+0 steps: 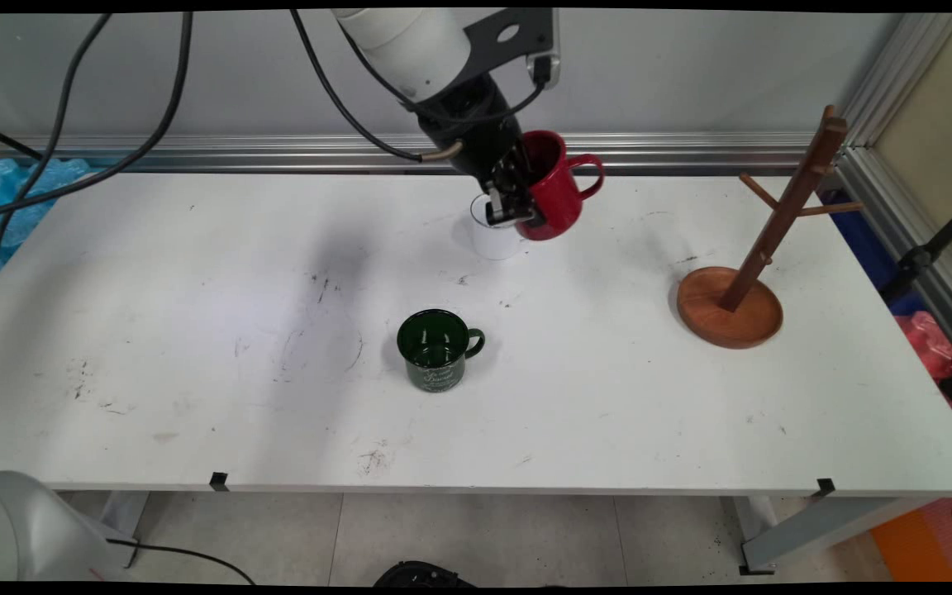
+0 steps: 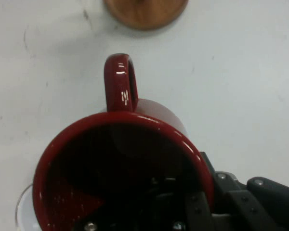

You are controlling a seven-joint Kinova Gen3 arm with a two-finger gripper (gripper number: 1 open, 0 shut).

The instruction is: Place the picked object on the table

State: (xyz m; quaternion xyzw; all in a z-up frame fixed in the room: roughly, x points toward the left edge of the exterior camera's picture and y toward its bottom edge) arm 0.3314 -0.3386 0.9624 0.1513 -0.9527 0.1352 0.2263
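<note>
A red mug (image 1: 554, 188) hangs tilted in the air over the far middle of the table, its handle pointing right. My gripper (image 1: 517, 207) is shut on its rim, one finger inside and one outside. The hand view looks straight into the red mug (image 2: 120, 178), whose handle points up the picture. Just behind and below it, a white mug (image 1: 494, 237) stands on the table, partly hidden by the gripper; a sliver of the white mug (image 2: 24, 211) shows at the lower left. A dark green mug (image 1: 436, 349) stands upright near the table's middle, handle to the right.
A wooden mug tree (image 1: 753, 248) with a round base and bare pegs stands at the right; its base (image 2: 145, 12) shows at the hand view's top edge. Black cables hang at the upper left. The white table (image 1: 154, 330) ends at an aluminium rail along the wall.
</note>
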